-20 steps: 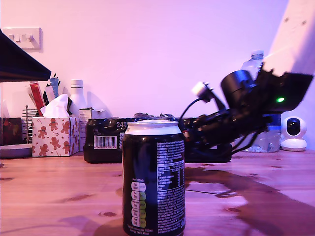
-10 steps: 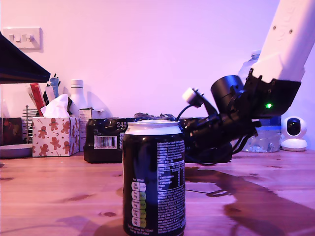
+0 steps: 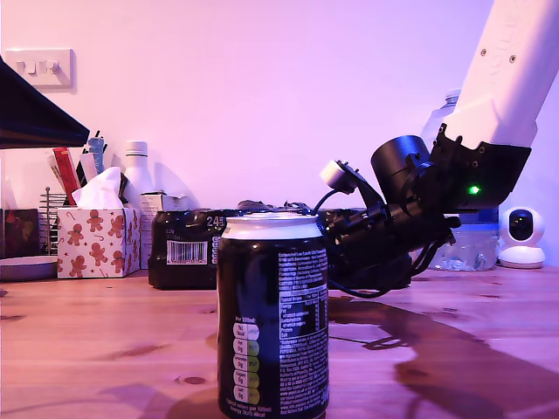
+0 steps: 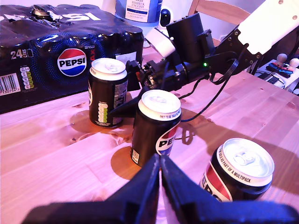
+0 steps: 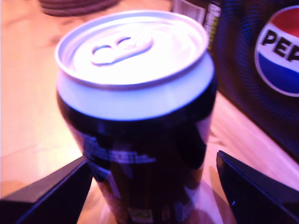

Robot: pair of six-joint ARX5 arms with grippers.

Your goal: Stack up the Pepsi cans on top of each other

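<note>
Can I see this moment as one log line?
stack: not started | Pepsi cans: three upright, apart | my second gripper: open, jaws flanking one can | my first gripper: shut

Black Pepsi cans [image 4: 156,123] with silver tops, red-white-blue logo, white tissue box [image 3: 98,242] with gingerbread-man print

1. From my remote seat, pink-violet light washes over a plain wall [image 3: 262,96].
2. A white switch plate [image 3: 37,67] sits high on the wall at the exterior view's left.
3. The desk [image 3: 105,340] is pale knotty wood with glossy patches.
4. Along the wall stand a gingerbread-print tissue box [image 3: 98,241], a white bottle [image 3: 136,171] and a small white camera [image 3: 522,236].
5. In the first wrist view, a wooden chair back [image 4: 219,10] shows beyond the desk.
</note>
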